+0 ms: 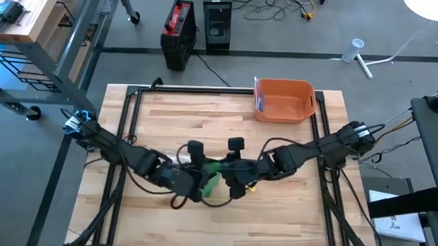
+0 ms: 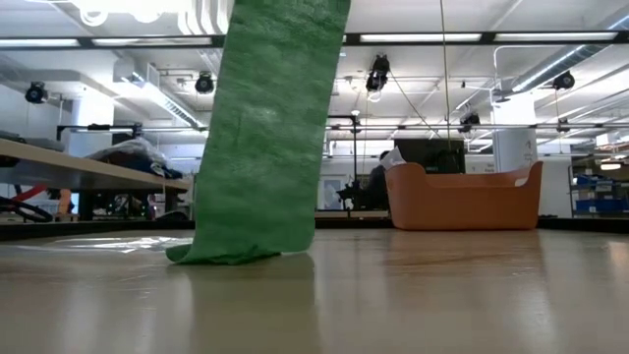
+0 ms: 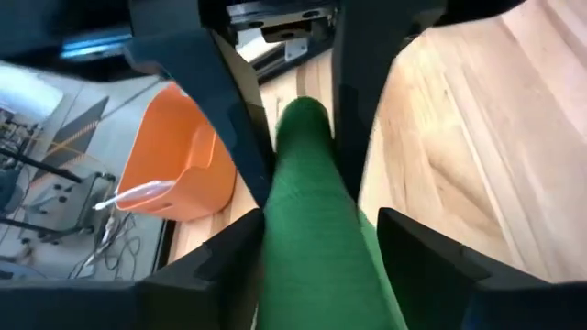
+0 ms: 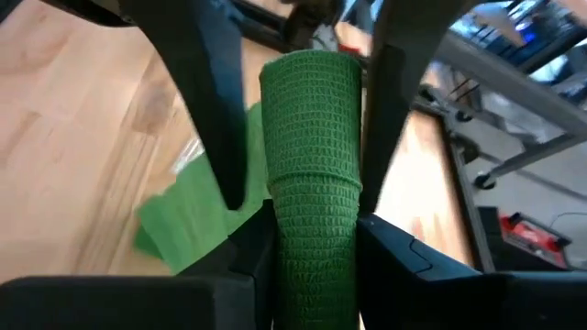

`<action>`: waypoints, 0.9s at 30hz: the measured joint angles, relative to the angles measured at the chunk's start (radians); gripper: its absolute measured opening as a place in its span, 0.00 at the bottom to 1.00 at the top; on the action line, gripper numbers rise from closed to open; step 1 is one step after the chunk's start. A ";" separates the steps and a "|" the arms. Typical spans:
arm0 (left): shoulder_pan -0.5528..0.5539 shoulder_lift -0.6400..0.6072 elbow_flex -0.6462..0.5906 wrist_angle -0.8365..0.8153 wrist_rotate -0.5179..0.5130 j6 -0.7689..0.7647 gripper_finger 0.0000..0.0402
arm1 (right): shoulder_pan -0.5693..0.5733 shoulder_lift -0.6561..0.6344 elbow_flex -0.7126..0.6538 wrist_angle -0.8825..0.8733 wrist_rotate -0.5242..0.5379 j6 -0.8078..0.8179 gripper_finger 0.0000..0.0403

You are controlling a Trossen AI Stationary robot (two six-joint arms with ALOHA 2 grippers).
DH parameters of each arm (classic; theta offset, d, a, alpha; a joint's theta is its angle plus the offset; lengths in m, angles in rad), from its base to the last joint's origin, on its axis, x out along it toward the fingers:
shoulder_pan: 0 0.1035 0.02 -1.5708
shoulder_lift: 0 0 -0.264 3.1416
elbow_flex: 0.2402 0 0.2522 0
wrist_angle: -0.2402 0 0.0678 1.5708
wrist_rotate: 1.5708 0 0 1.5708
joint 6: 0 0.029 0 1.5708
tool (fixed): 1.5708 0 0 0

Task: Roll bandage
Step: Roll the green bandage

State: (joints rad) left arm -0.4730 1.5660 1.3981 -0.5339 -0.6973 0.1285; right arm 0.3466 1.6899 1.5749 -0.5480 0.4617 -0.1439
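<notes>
The right gripper (image 4: 303, 197) has its jaws closed on the green bandage (image 4: 312, 165), the roll pinched between the two fingers. The left gripper (image 3: 303, 137) has its jaws spread, with bandage running between its fingers (image 3: 220, 119); whether they touch it cannot be told. Both grippers meet over the middle of the table (image 1: 288, 228), toward its near half. A loose strip hangs down and its end rests crumpled on the wood. Far and right, an orange bin (image 1: 284, 100) sits at the table's far edge, holding a small item too unclear to name. Bare wood lies open left, right and near of the grippers
</notes>
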 joint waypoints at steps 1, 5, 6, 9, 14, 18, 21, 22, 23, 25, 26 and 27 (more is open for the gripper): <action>0.000 0.011 0.017 -0.017 -0.003 -0.001 0.48 | 0.000 0.001 0.000 0.000 -0.007 0.004 0.26; -0.001 0.035 0.066 -0.046 -0.004 -0.010 0.43 | 0.003 -0.001 0.000 -0.024 -0.011 0.020 0.24; -0.001 0.035 0.072 -0.048 -0.003 -0.013 0.41 | 0.002 -0.001 0.000 -0.029 -0.010 0.026 0.23; -0.001 0.018 0.075 -0.067 -0.004 -0.030 0.33 | 0.001 -0.001 0.001 -0.034 -0.009 0.038 0.22; -0.002 -0.004 0.068 -0.120 -0.013 -0.082 0.11 | 0.006 -0.006 0.002 -0.027 -0.009 0.048 0.22; -0.007 -0.013 0.057 -0.144 -0.018 -0.102 0.05 | 0.007 -0.016 0.002 -0.039 -0.010 0.052 0.22; -0.019 -0.013 0.055 -0.165 -0.023 -0.115 0.10 | 0.009 -0.019 0.002 -0.049 -0.016 0.057 0.20; -0.023 -0.013 0.055 -0.168 -0.023 -0.114 0.12 | 0.009 -0.021 0.002 -0.054 -0.017 0.060 0.20; -0.026 -0.014 0.055 -0.171 -0.026 -0.113 0.13 | 0.009 -0.023 0.002 -0.058 -0.018 0.065 0.19; -0.034 -0.022 0.057 -0.183 -0.029 -0.112 0.15 | 0.010 -0.025 0.002 -0.060 -0.019 0.067 0.17; -0.038 -0.028 0.057 -0.191 -0.029 -0.112 0.16 | 0.010 -0.026 0.002 -0.063 -0.019 0.066 0.17; -0.040 -0.032 0.057 -0.197 -0.029 -0.112 0.17 | 0.011 -0.027 0.002 -0.068 -0.019 0.066 0.16</action>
State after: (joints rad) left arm -0.5134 1.5339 1.4551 -0.7307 -0.7262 0.0162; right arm 0.3580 1.6631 1.5772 -0.6165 0.4427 -0.0778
